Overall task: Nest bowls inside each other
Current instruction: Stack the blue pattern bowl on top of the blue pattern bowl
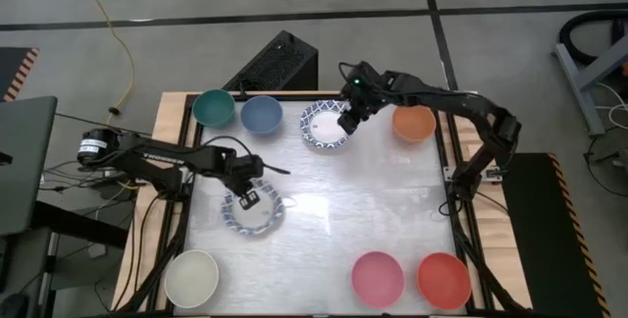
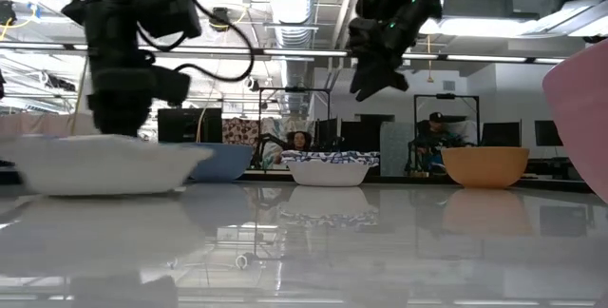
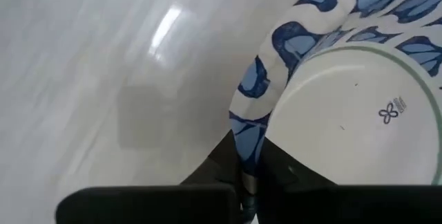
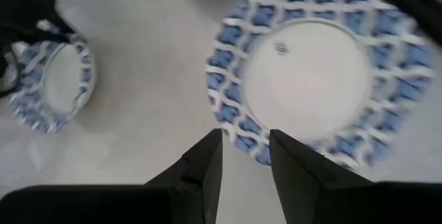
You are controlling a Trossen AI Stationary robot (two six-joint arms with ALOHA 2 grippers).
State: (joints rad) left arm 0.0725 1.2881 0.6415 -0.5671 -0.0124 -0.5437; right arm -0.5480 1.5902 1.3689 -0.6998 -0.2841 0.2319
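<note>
Two blue-rimmed bowls in play: left fingers (image 3: 243, 182) clamped on rim of near patterned bowl (image 1: 253, 212), on worktop (image 1: 392, 210). Right fingers (image 4: 245, 156) parted, empty, above far patterned bowl (image 1: 324, 125) rim. Next: lift left's bowl, carry over, lower level into another.

Right tool (image 4: 245, 156) hanging above the pale bench (image 4: 152, 106), its two dark fingers (image 4: 207, 162) parted with a clear gap. Just beyond the fingertips, a white bowl with blue patterned rim (image 4: 314, 79), upright. Well apart from it, a second blue-rimmed bowl (image 4: 52, 86) with a dark arm (image 4: 24, 6) over its edge.
</note>
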